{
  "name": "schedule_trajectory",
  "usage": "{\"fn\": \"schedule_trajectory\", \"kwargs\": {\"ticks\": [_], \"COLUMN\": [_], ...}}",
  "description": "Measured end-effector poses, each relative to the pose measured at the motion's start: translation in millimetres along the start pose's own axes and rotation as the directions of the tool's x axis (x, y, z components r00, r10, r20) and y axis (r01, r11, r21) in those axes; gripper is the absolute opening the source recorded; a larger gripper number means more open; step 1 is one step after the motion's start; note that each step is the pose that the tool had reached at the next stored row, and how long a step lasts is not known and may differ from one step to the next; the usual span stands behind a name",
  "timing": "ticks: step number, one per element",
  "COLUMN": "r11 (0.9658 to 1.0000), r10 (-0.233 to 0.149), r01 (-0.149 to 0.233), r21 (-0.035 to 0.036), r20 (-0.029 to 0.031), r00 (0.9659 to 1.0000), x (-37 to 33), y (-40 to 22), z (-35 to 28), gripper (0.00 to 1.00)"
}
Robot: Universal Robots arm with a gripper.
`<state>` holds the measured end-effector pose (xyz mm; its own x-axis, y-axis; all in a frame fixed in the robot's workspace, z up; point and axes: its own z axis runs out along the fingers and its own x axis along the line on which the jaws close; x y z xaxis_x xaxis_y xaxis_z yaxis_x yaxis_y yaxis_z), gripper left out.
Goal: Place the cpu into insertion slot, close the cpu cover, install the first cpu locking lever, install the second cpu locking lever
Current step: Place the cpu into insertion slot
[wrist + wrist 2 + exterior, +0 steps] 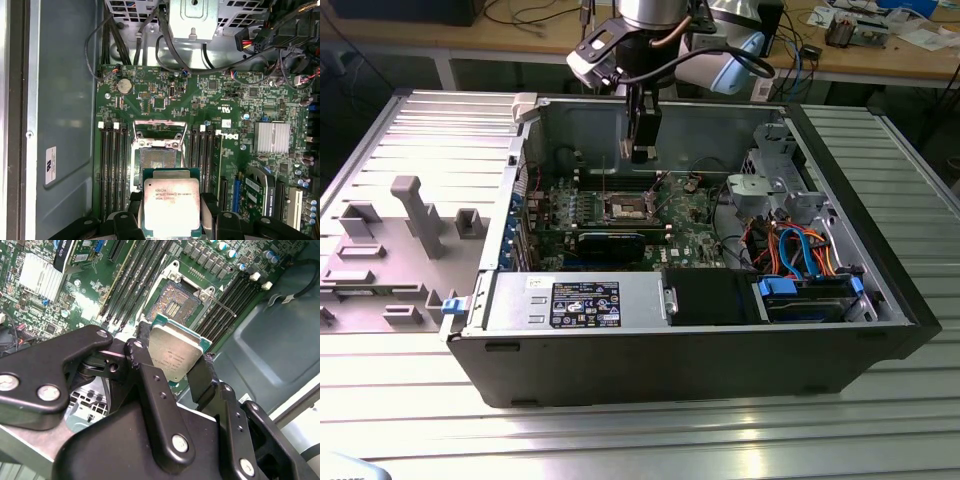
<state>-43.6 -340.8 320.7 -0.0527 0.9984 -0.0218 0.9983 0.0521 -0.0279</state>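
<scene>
Here, the gripper [640, 150] hangs inside the open computer case [880, 300], its fingers clamped on the cpu [171, 205].
In both wrist views the cpu is pinched by two opposite edges, metal top showing, held clear of the green motherboard [165, 95] and near the insertion slot [158, 159]. The slot's dark centre lies bare, and the cpu cover [159, 131] stands open beside it.

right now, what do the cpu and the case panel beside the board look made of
cpu: dull silvery metal top with a faint sheen, on a green board rim. case panel: grey sheet metal, judging by its pressed contour, possibly painted.
</scene>
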Motion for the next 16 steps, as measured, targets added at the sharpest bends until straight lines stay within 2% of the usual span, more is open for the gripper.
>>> {"fn": "schedule_trajectory", "kwargs": {"ticks": [16], "r11": [1.0000], "r10": [0.000], "r01": [0.000], "r21": [0.0000], "r20": [0.0000], "r00": [1.0000], "x": [0.1], "y": [0.1], "z": [3.5], "gripper": [0.55]}}
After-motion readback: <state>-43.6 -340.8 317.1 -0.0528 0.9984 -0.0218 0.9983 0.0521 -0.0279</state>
